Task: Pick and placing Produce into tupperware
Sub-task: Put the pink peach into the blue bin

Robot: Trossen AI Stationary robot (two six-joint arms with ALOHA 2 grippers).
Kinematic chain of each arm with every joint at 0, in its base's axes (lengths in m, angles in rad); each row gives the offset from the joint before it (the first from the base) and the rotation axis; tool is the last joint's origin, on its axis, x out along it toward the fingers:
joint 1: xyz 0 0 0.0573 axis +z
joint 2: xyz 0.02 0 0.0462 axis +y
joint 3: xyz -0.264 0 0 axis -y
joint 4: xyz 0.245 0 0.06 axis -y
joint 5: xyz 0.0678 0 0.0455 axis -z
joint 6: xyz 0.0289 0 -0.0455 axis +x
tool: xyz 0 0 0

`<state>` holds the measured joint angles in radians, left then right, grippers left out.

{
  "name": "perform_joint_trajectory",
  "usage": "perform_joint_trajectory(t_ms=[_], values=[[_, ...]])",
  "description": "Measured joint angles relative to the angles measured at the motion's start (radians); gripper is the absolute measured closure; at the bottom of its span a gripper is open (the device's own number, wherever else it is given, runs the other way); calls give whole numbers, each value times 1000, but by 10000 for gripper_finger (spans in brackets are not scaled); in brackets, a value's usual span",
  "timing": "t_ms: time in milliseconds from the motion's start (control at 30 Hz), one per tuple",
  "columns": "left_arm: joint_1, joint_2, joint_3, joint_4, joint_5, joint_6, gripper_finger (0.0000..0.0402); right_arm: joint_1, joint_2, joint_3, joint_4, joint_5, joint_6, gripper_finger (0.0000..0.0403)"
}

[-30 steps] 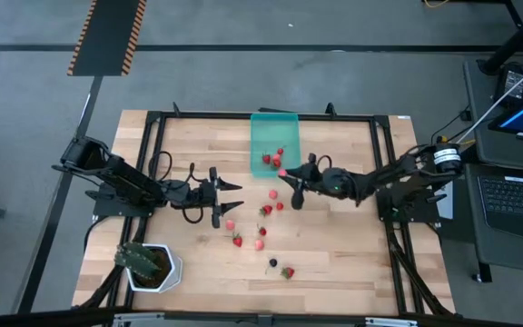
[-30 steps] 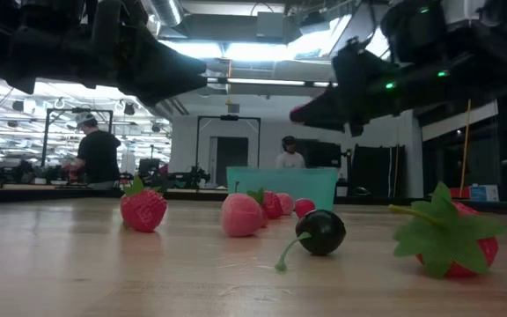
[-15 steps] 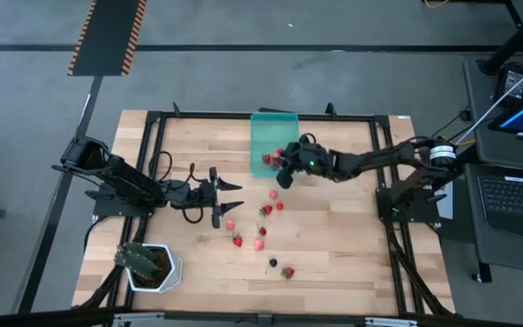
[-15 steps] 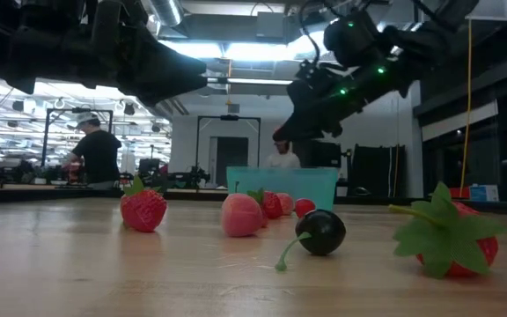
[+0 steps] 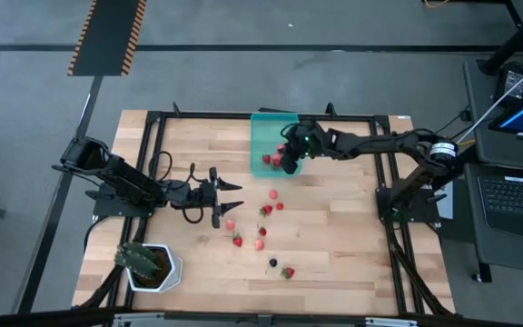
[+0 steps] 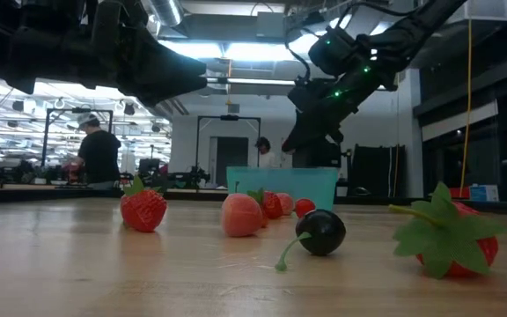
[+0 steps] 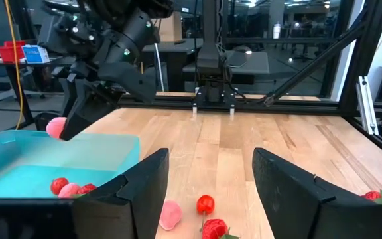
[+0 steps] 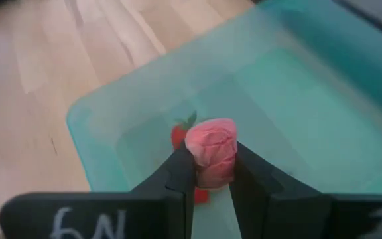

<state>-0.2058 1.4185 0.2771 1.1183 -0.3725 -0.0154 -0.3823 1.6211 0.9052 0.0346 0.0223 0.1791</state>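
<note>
**benchwatcher:** Right claw [image 8: 207,174] is clamped on a pink fruit [image 8: 211,150], held just above the teal tupperware [image 5: 263,132] at 12 o'clock on the bench [image 5: 334,236] so it can be dropped beside the reds already inside.

**tubfan:** Left claw [image 5: 231,199] is parked half open at 9 o'clock, beside the loose fruits [image 5: 261,232] still to be collected.

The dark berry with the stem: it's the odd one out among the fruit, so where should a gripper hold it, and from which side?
Probably best from straight above, fingers closing across the round body of the dark berry, not its thin green stem, which curves down to the table toward the camera. It lies clear of the strawberry beside it. The open left gripper is nearer.
</note>
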Motion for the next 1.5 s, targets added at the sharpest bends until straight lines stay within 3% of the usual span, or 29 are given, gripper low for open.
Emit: perform_joint_trajectory(t_ms=[467, 800, 1000, 1500], values=[[0, 0, 0, 0, 0, 0, 186, -28, 60, 4, -134, -131, 28, 330], [0, 0, 0, 1, 0, 0, 186, -28, 108, 4, -108, -132, 21, 329], [0, 0, 0, 1, 0, 0, 186, -28, 108, 4, -99, -130, 21, 284], [0, 0, 0, -2, 0, 0, 186, -6, 107, 64, -53, -130, -2, 266]])
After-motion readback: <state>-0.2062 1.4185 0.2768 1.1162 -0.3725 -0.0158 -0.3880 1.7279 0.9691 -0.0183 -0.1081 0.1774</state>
